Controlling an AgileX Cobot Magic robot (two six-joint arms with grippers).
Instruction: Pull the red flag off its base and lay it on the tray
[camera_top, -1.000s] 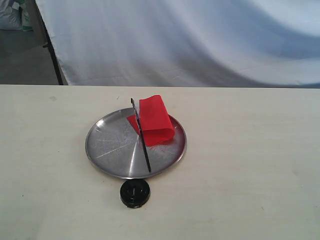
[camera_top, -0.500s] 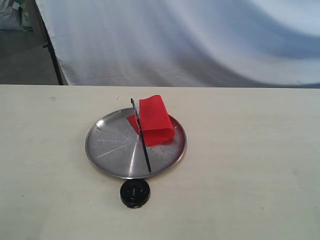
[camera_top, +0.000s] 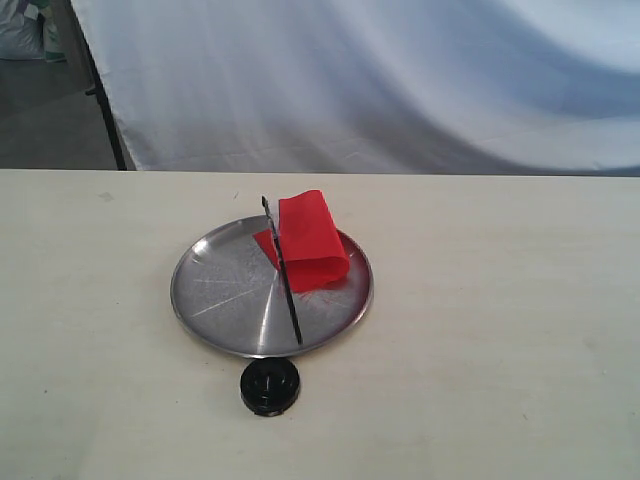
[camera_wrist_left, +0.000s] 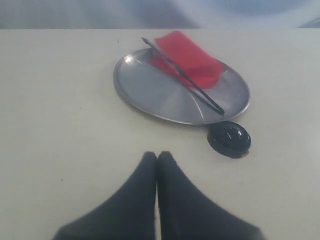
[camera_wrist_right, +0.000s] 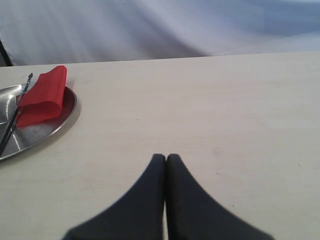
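The red flag (camera_top: 311, 240) lies on the silver tray (camera_top: 215, 290), its cloth folded over and its thin black pole (camera_top: 285, 285) running across the plate. The black round base (camera_top: 269, 386) sits empty on the table just in front of the tray's near rim. The left wrist view shows the flag (camera_wrist_left: 189, 59), the tray (camera_wrist_left: 145, 87) and the base (camera_wrist_left: 229, 139) ahead of my left gripper (camera_wrist_left: 157, 156), which is shut on nothing. My right gripper (camera_wrist_right: 166, 158) is shut too, well away from the flag (camera_wrist_right: 45, 95) and tray (camera_wrist_right: 30, 136). Neither gripper appears in the exterior view.
A pale wooden table (camera_top: 500, 330) carries everything. A white cloth backdrop (camera_top: 380, 80) hangs behind its far edge, with a dark stand leg (camera_top: 105, 110) at the back left.
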